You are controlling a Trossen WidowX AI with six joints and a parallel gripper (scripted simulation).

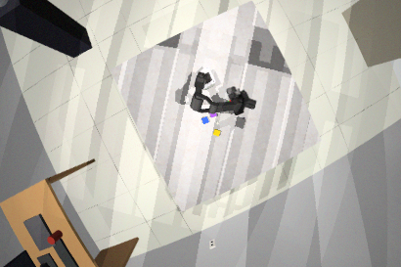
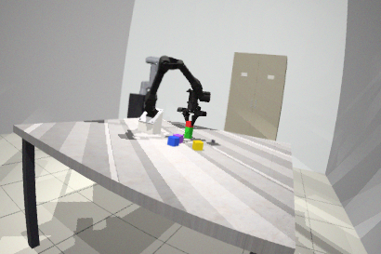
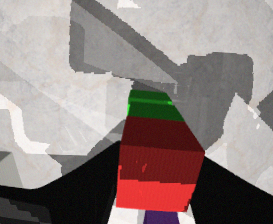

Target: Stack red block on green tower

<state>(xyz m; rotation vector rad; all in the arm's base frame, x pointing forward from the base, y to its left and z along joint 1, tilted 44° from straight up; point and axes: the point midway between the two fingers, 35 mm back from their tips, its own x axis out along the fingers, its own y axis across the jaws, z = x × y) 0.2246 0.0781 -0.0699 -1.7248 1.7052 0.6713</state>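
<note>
Item: red block (image 3: 161, 163), sitting on the green tower (image 2: 188, 132), pincer (image 2: 189, 118) clamping it; risk: uneven release or sideways drag is threatening to topple the tower.

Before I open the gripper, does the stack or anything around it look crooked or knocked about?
Nothing stands out. The red block sits squarely on the green tower, held in the gripper. The blue, purple and yellow blocks lie flat nearby.

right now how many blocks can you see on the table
5. The red block sits on the green tower, gripped by the hand. The blue block and purple block lie just left of the tower, the yellow block right. The tower may hold more than one.
</note>
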